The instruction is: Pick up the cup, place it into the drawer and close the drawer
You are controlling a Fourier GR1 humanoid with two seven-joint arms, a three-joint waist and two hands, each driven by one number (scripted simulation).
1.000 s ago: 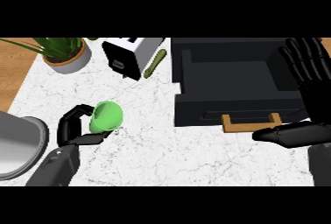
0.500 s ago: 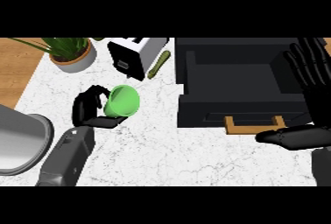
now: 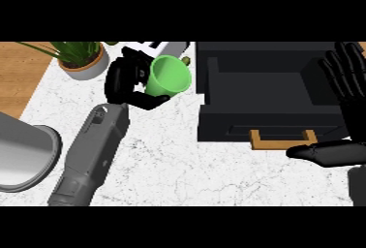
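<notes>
Left hand (image 3: 127,82) curled round green cup (image 3: 168,76) just left of open drawer's (image 3: 268,87) rim.

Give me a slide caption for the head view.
Left hand carries the green cup toward the open black drawer.

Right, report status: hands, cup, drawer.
Left hand shut on green cup, held above the counter left of the drawer. Right hand open, resting at right edge. Drawer open, nothing between.
</notes>
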